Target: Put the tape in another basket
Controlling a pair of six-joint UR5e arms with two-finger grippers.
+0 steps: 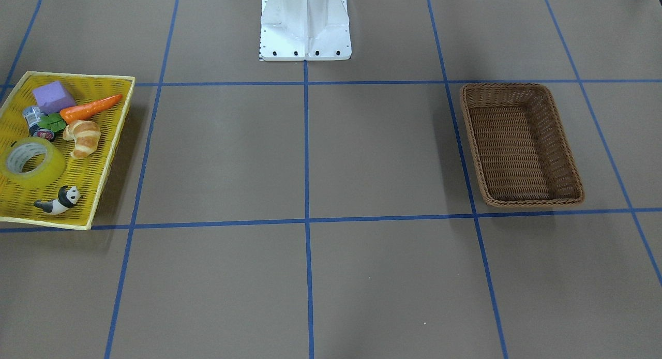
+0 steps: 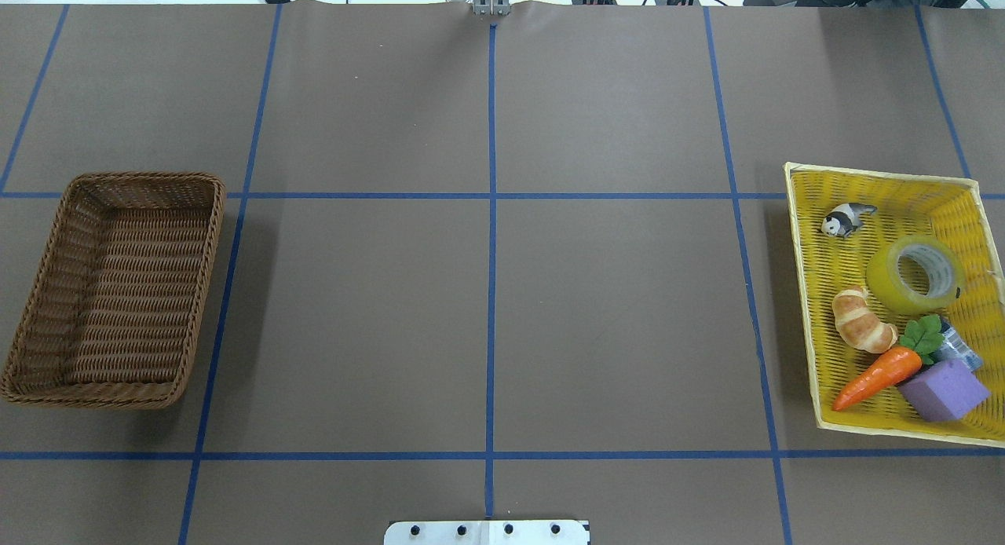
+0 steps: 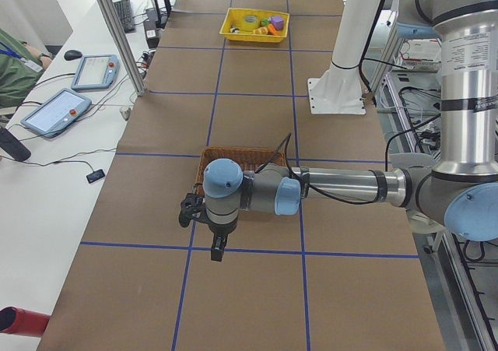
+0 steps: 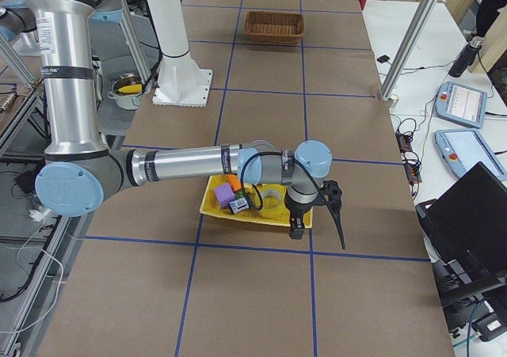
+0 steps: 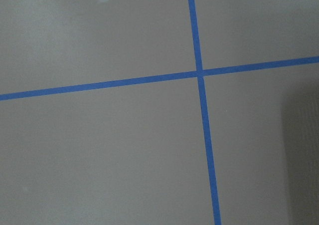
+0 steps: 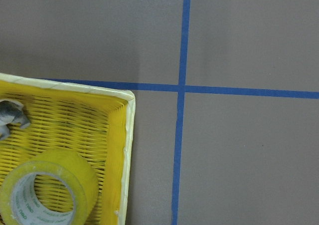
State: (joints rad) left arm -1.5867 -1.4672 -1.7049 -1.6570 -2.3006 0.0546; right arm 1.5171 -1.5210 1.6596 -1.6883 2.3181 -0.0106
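Note:
The tape (image 2: 917, 274), a yellow roll with a pale core, lies flat in the yellow woven tray (image 2: 879, 172) on the table's right side; it also shows in the front view (image 1: 32, 162) and the right wrist view (image 6: 47, 190). The brown wicker basket (image 2: 141, 180) stands empty on the left side. My right gripper (image 4: 317, 234) hangs just beyond the tray's outer edge, above the table. My left gripper (image 3: 204, 234) hangs beside the basket's (image 3: 233, 152) outer end. Both show only in side views, so I cannot tell whether they are open or shut.
The tray also holds a croissant (image 2: 862, 331), a carrot (image 2: 879, 376), a purple block (image 2: 942, 392), a small can (image 2: 959, 345) and a panda figure (image 2: 844, 219). A white post (image 1: 305, 25) stands at the middle of the table's edge. Blue tape lines grid the brown table.

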